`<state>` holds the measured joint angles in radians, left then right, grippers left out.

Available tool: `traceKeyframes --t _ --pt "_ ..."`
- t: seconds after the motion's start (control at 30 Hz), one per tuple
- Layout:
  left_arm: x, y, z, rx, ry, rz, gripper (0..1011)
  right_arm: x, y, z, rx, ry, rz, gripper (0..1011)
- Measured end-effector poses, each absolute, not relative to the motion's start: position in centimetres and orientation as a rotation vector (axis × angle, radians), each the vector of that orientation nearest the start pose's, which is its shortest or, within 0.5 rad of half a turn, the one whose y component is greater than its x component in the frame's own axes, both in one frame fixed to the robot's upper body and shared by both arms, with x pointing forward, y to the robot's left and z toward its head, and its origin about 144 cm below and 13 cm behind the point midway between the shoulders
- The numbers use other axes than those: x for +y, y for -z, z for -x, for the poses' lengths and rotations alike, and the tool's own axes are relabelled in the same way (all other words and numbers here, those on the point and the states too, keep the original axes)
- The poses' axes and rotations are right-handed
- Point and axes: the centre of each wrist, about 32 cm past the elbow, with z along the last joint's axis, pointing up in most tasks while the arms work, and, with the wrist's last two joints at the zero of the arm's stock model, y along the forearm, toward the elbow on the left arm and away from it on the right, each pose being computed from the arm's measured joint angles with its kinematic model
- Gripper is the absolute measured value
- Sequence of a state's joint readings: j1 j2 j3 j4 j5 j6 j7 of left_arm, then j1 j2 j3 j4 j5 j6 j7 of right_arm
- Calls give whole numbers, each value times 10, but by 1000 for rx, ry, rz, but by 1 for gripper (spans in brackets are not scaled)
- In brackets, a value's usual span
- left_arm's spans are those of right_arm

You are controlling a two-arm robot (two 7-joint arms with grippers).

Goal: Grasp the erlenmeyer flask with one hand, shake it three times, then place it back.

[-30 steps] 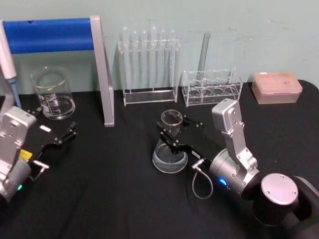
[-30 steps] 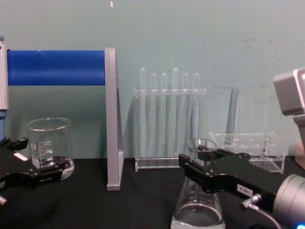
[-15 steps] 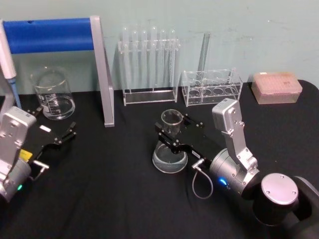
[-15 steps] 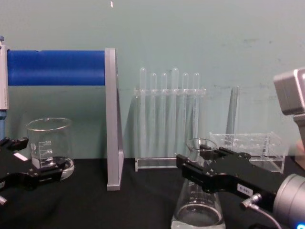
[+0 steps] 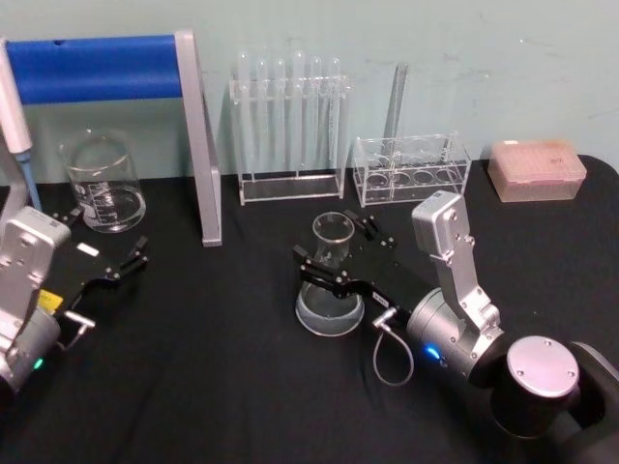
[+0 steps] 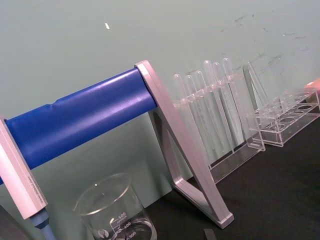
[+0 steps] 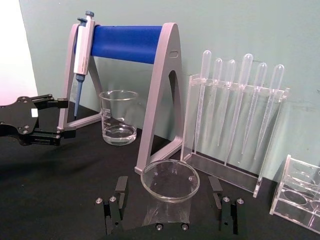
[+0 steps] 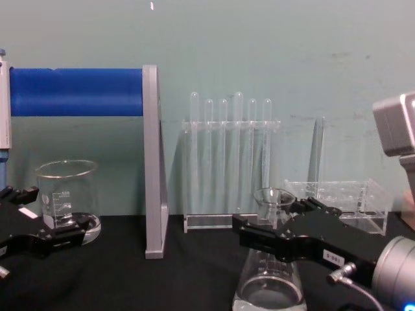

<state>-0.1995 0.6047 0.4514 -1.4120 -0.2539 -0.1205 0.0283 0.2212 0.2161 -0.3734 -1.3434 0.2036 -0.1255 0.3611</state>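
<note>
Flask stands between right gripper's spread fingers, touching neither.

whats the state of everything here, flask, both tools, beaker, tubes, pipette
erlenmeyer flask: upright on the table, a little clear liquid inside, not clamped
right tool: open, fingers either side of the flask neck
beaker: upright, a little liquid inside
left tool: open, idle by the beaker
test tubes: upright in their rack
pipette: hanging on the blue stand
</note>
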Motion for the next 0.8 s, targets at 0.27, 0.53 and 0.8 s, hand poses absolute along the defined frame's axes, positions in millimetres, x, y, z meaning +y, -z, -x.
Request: traceKeyframes --t 0.27,0.53,0.8 --pt "310 -1140 -489 -285 -1248 -304 1001 -193 -1130 -505 -80 896 31 1000" --pt "310 -1140 -489 -285 -1248 -304 1001 -208 -1133 -498 -73 877 41 1000" --pt "310 -1140 -489 -285 -1248 -305 1001 -225 -1136 -485 -63 854 47 1000"
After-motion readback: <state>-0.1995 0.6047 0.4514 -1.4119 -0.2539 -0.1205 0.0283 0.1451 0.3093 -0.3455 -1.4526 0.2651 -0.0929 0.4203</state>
